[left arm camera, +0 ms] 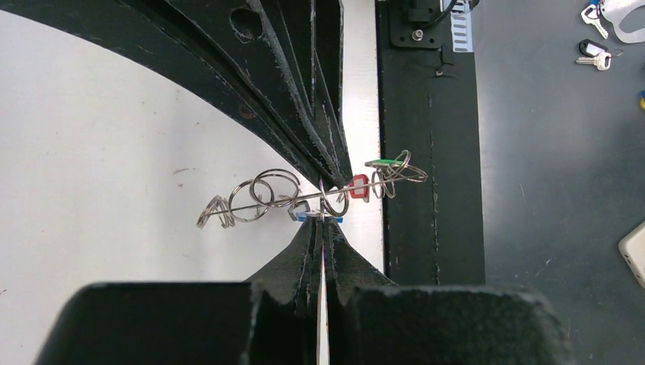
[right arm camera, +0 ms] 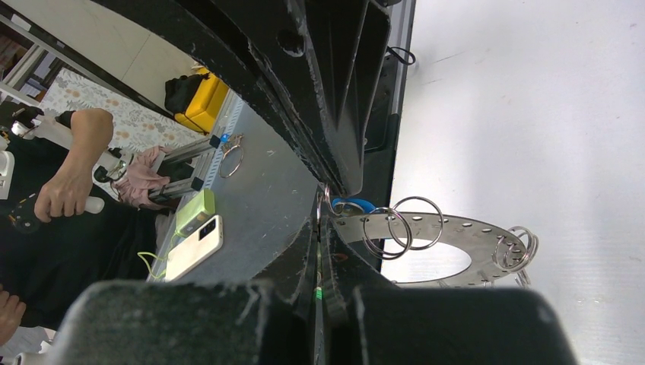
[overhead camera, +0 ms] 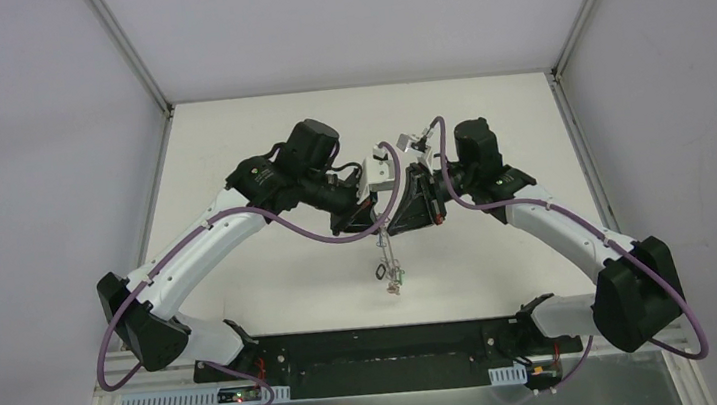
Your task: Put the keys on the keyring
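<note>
Flat grey perforated metal keyring [right arm camera: 456, 228] pinched at rim, left gripper [left arm camera: 323, 228] and right gripper [right arm camera: 321, 220] both clamped tight on it. Held mid-air, likely so small silver keys with coloured plastic tags [left arm camera: 359, 185] hang free.

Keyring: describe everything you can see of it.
The keyring is a flat grey metal disc with a large centre hole, small rim holes and wire split rings looped through. It is held above the table, its edge pinched by the shut left gripper and right gripper. A red tag, green tag and blue tag hang on it.
</note>
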Available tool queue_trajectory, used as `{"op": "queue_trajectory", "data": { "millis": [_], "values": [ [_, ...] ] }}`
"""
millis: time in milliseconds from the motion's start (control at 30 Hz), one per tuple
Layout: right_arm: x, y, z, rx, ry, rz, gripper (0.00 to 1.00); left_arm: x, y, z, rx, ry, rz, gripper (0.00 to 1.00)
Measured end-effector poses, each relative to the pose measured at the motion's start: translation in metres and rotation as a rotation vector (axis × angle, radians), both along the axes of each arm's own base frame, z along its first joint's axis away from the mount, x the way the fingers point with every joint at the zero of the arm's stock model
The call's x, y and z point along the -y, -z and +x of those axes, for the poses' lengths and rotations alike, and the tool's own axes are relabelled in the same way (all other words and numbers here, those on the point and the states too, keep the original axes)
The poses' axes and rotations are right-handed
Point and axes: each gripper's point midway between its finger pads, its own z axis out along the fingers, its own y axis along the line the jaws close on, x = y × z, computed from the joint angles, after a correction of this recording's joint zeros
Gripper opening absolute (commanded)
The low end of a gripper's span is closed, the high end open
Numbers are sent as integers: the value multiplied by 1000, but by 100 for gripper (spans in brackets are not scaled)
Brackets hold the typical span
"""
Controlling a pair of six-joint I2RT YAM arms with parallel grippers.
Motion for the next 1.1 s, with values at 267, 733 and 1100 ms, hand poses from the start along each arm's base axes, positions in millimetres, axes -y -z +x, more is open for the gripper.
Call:
{"op": "queue_trajectory", "data": {
  "millis": [267,733,1100],
  "values": [
    [0,0,0,0,0,0,0,0,1,0,2,5,0,0],
    [0,0,0,0,0,0,0,-2,2,-2,7,11,0,0],
    [1,5,-1,-6,0,-7,0,-2,2,-2,6,9,0,0]
  ]
}}
